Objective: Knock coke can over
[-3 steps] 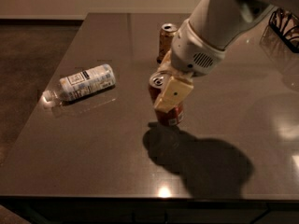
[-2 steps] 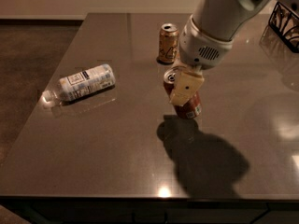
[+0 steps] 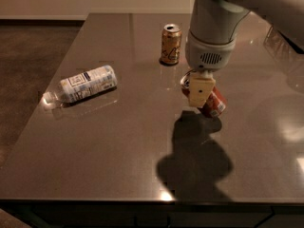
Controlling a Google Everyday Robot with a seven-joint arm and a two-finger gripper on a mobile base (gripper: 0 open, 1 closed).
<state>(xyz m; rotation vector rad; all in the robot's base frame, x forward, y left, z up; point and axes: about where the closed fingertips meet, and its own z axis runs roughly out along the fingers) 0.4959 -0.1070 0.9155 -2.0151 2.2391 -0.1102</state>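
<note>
The coke can (image 3: 213, 103) is red-orange and sits right of the table's middle. It is tilted, with its silver top (image 3: 185, 81) leaning to the left and its base to the right. My gripper (image 3: 199, 97) hangs from the grey arm directly over and in front of the can, touching it. Its cream-coloured tip covers the can's upper part. The arm's shadow falls on the table in front of the can.
A gold-tan can (image 3: 171, 44) stands upright behind the coke can. A clear plastic bottle (image 3: 85, 83) with a white label lies on its side at the left. The dark table (image 3: 118, 151) has its front edge near the bottom. A wire object (image 3: 285, 42) stands at the right, hidden behind the arm.
The gripper and the coke can have moved to the right together. The can stood upright before and now leans over, its top to the left.
</note>
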